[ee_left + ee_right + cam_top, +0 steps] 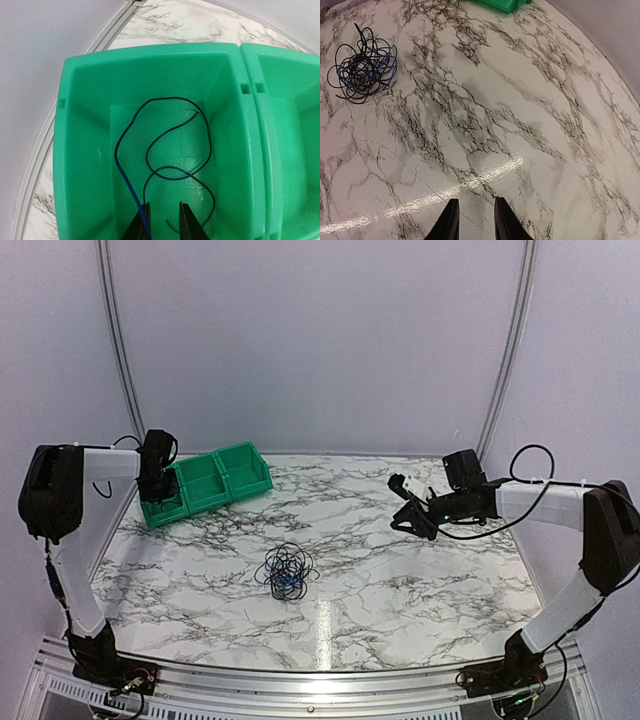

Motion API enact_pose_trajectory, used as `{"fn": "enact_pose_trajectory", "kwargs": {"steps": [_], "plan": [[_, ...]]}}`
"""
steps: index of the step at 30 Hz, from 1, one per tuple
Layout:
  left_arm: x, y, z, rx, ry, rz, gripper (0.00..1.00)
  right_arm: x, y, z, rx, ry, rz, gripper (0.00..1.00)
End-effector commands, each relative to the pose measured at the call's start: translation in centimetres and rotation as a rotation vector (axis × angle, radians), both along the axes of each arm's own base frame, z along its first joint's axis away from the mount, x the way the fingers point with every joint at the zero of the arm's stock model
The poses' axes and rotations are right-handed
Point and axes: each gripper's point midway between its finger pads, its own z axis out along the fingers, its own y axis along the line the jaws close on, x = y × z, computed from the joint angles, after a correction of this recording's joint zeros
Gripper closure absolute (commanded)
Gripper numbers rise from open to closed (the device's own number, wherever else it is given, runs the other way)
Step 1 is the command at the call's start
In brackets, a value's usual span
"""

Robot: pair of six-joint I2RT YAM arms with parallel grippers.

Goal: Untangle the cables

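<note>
Task judged partly done. One dark-blue cable (pixel 170 167) lies loose in the end compartment of the green bin (pixel 80 150), at the desk's (pixel 400 580) far-left corner. The left gripper (pixel 164 220) hangs over it, jaws parted, one strand beside a finger. The tangle (pixel 286 573) sits mid-desk, unsorted, well apart from the right gripper (pixel 474 220), which is parted and empty.

Left arm (pixel 72 570), right arm (pixel 560 608): white shells, black joints; black wiring (pixel 531 447); black left pincer (pixel 164 206).
</note>
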Motion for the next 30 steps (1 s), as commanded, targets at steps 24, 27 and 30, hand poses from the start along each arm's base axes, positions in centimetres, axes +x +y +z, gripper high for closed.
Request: {"fn": "enact_pose_trajectory", "kwargs": {"steps": [24,27,30], "plan": [[-4.7,-11.6,17.7,-0.136,-0.404,-0.644,0.26,0.2,1.8,-0.6,-0.003,0.039,0.041,0.76],[-6.7,-15.0,18.2,-0.034,-0.438,-0.735,0.01,0.8,2.2,1.4,0.013,0.02,0.044,0.76],[-7.6,-16.6,16.0,-0.018,-0.397,-0.784,0.01,1.4,3.2,3.7,0.042,0.011,0.073,0.75]]}}
